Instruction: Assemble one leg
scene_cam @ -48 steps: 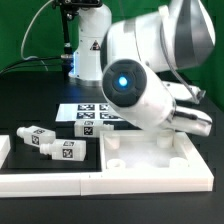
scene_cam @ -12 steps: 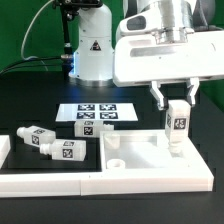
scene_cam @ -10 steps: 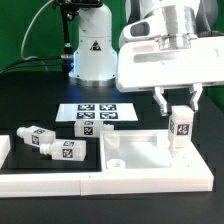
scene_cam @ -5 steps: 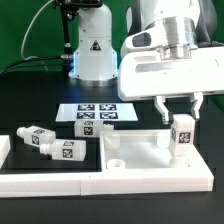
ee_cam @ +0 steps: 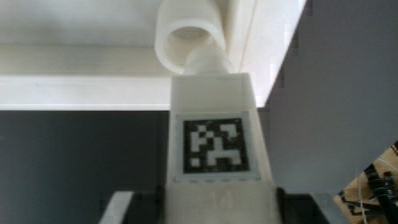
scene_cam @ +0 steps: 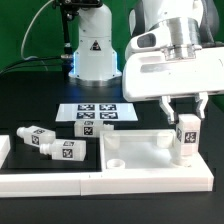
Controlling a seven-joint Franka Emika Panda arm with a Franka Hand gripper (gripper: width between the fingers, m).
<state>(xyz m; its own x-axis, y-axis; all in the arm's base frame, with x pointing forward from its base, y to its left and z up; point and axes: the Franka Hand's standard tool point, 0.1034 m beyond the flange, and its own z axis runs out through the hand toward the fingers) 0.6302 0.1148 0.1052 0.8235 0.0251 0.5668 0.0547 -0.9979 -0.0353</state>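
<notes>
Leg [scene_cam: 187,138] is clamped near its top between the fingers [scene_cam: 167,104], at the near right corner of the square panel [scene_cam: 140,156] on the exterior view's right. Its base is at or just above the panel surface — you can't tell which from here. The long axis is vertical, free end down, with the tag facing the exterior camera. In the wrist view it lines up with a rounded corner socket [ee_cam: 192,42]. My read: pick-up is done and alignment is close — seating and twisting it home are left for you. Three spare legs [scene_cam: 68,151] lie on the desk [scene_cam: 30,100], beside the panel.
</notes>
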